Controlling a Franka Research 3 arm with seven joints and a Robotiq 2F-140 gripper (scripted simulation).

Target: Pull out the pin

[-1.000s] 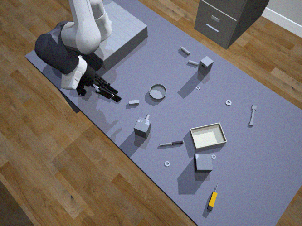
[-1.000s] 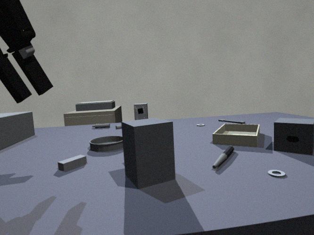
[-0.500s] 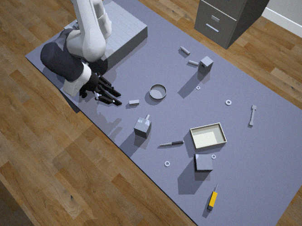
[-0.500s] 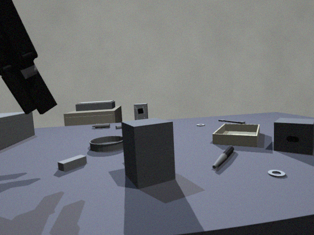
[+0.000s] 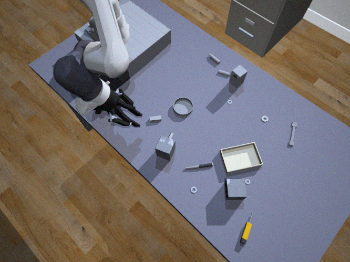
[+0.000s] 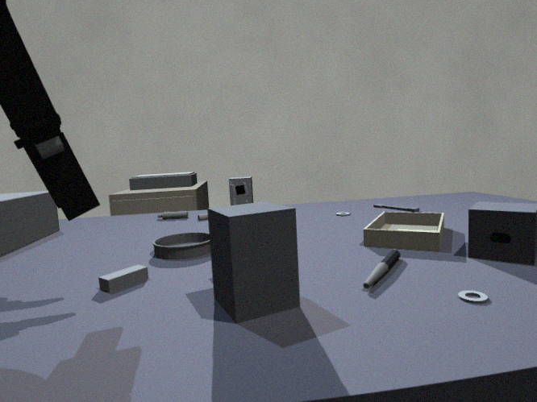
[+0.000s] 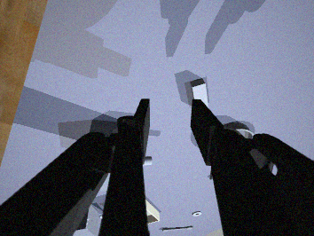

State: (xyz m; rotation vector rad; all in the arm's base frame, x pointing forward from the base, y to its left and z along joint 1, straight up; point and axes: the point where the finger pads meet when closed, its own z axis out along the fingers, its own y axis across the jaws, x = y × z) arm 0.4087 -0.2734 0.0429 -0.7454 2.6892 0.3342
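The pin's grey block [image 5: 165,148] stands on the mat, and the light pin [image 5: 171,135] sticks out of its far upper side. In the exterior view the block [image 6: 253,259] hides the pin. My gripper [image 5: 137,119] hovers low over the mat, left of the block and apart from it. Its fingers stand partly apart with nothing between them. In the wrist view the gripper [image 7: 170,106] points past a small grey bar [image 7: 200,90], and the pin's tip [image 7: 147,161] shows beside the left finger. One dark finger [image 6: 67,187] shows at the left of the exterior view.
The small grey bar [image 5: 155,118] and a round dish [image 5: 183,106] lie just right of the gripper. Two other blocks [image 5: 238,75] [image 5: 236,188], a tray [image 5: 241,157], a pen-like tool [image 5: 199,166], a yellow knife [image 5: 246,232] and washers are scattered further right. The arm's base box [image 5: 143,34] stands behind.
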